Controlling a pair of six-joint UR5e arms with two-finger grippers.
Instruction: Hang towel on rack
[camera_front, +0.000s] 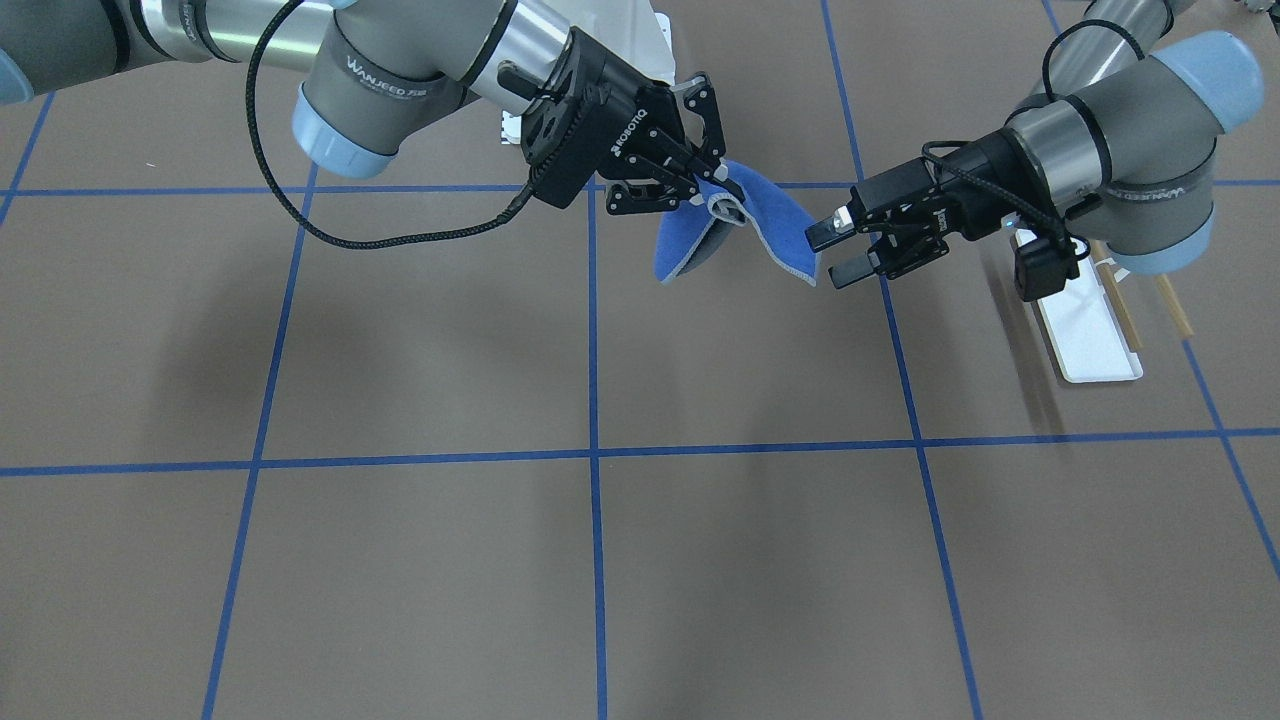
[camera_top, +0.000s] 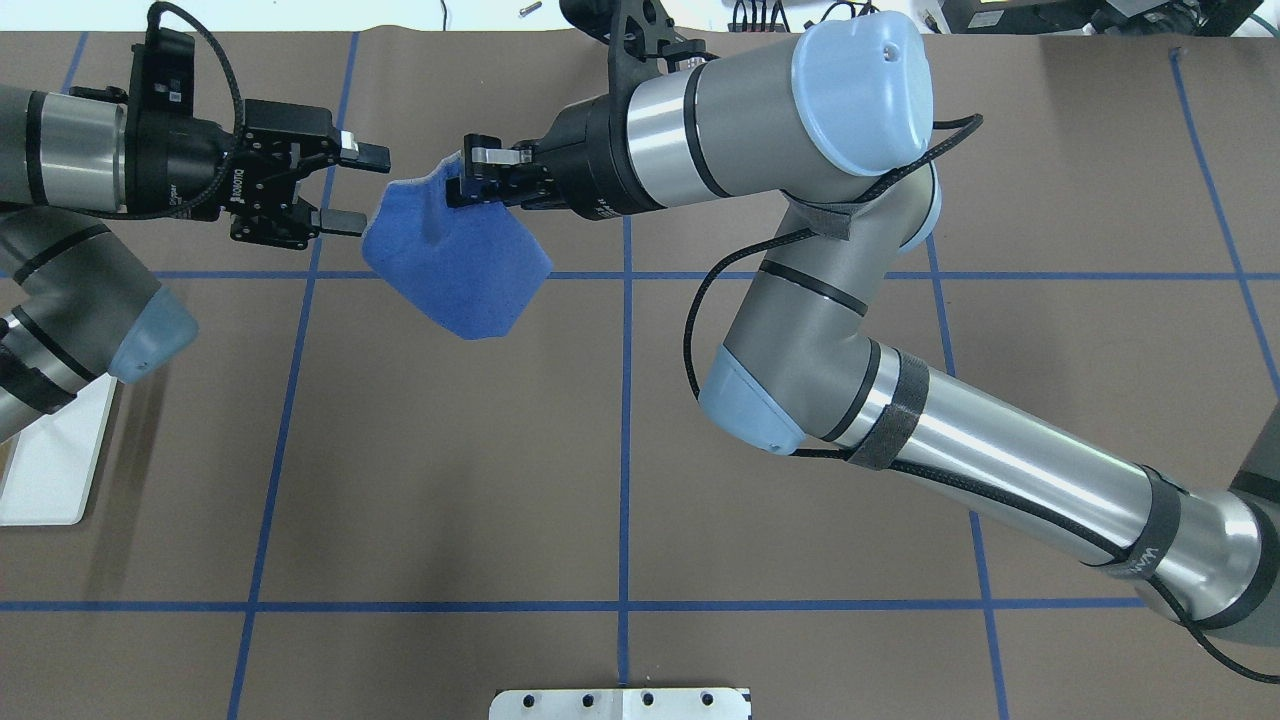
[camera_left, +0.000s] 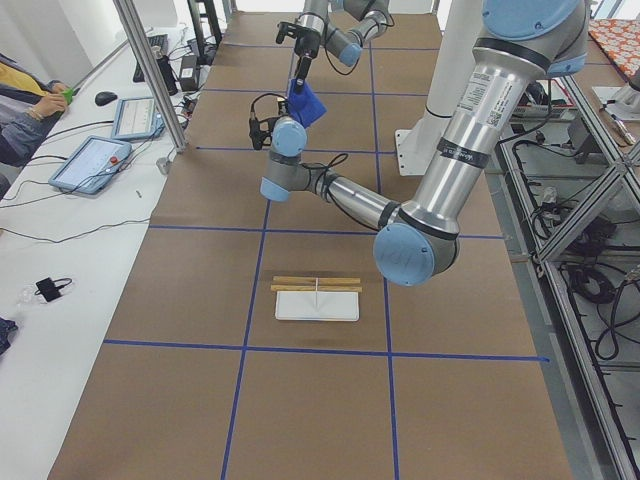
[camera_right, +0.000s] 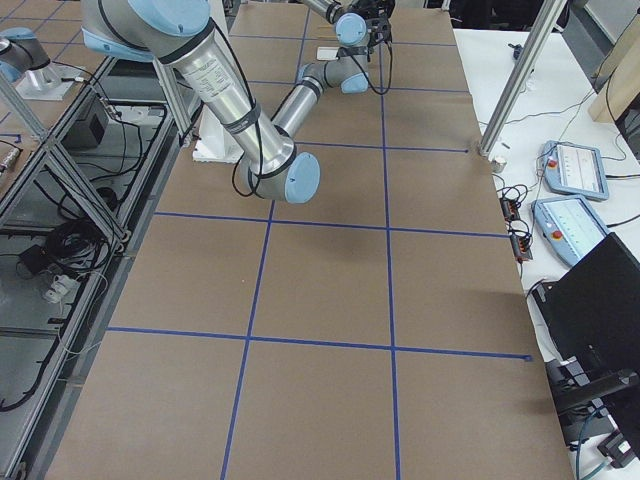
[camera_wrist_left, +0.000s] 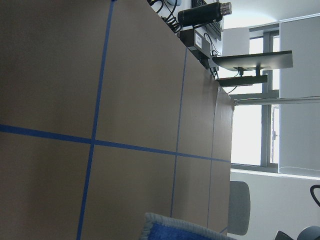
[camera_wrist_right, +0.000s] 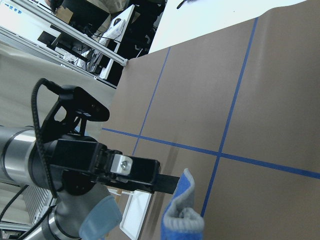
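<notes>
The blue towel (camera_top: 455, 260) with grey edging hangs in the air above the table; it also shows in the front view (camera_front: 745, 220). My right gripper (camera_top: 468, 182) is shut on its upper corner (camera_front: 712, 188). My left gripper (camera_top: 352, 188) is open, with its fingertips right at the towel's opposite edge (camera_front: 838, 252), one finger on each side of it and not closed on it. The rack (camera_left: 317, 298), a white tray with two wood dowel bars, stands on the table behind the left arm (camera_front: 1090, 335). The left wrist view shows only the towel's edge (camera_wrist_left: 185, 232).
A white bolted pedestal plate (camera_top: 620, 703) sits at the table's near edge by the robot base. The brown table (camera_top: 640, 450) carries blue tape grid lines. Operators' tablets and cables (camera_left: 95, 160) lie on a side bench beyond the table.
</notes>
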